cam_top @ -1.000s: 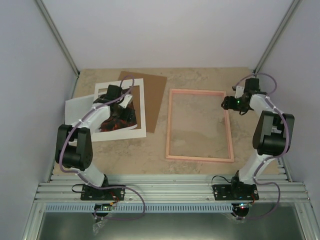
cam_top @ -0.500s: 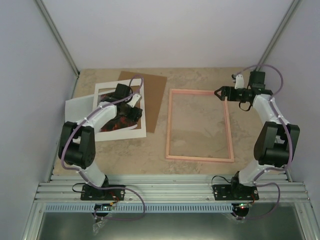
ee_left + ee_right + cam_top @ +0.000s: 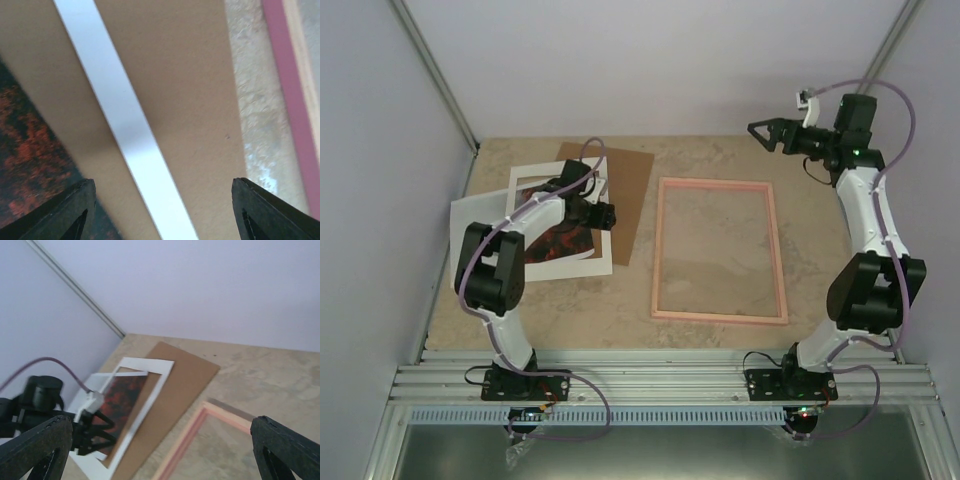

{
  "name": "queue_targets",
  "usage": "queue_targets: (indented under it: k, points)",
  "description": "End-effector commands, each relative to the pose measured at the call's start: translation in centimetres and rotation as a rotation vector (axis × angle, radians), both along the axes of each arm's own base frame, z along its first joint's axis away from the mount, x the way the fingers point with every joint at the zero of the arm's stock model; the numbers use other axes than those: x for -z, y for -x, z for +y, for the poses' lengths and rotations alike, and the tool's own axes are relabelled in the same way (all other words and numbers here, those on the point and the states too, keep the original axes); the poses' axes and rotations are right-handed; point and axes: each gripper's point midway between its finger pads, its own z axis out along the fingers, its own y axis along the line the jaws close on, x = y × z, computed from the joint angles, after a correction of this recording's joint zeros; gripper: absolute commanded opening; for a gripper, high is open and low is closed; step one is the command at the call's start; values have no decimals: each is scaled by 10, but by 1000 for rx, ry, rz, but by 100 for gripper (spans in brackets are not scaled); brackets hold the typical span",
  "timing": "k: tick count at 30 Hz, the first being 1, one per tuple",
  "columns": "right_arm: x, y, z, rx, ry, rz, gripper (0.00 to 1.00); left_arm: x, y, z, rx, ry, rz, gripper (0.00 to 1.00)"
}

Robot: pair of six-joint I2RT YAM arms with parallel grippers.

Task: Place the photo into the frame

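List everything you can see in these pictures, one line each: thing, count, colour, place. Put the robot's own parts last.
photo: one, red-orange on dark, left side of the table, showing in the mat's window
mat: one, white, left side, overlapping the backing board
backing board: one, brown, between mat and frame, partly under the mat
paper sheet: one, white, far left, partly under the mat
frame: one, pink, lying flat right of centre, nothing inside it
table: one, beige stone pattern, under everything
left gripper: one, black, open, above the mat's right border
right gripper: one, black, open, raised beyond the frame's far right corner
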Motion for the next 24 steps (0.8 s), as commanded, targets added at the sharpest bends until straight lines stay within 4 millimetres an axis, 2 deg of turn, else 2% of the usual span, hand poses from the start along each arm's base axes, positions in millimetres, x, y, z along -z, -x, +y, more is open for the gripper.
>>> queue_targets:
  k: [1,5,9,14,18,24]
  points:
    - [-5,-8,10,-56,-157,104,98,-2,-1,-25,-28,159,70,76]
    - [-19,-22,8,-30,-225,118,98,22,9,-27,-85,178,160,74]
    - [-24,-33,5,13,-273,153,98,37,10,-20,-103,34,153,75]
    - [-31,-38,5,20,-332,178,98,59,16,4,-192,-177,148,74]
    - [-50,-38,8,21,-346,143,98,76,22,25,-263,-279,153,67]
    - [-74,-35,20,-1,-370,99,98,95,35,36,-255,-346,175,61]
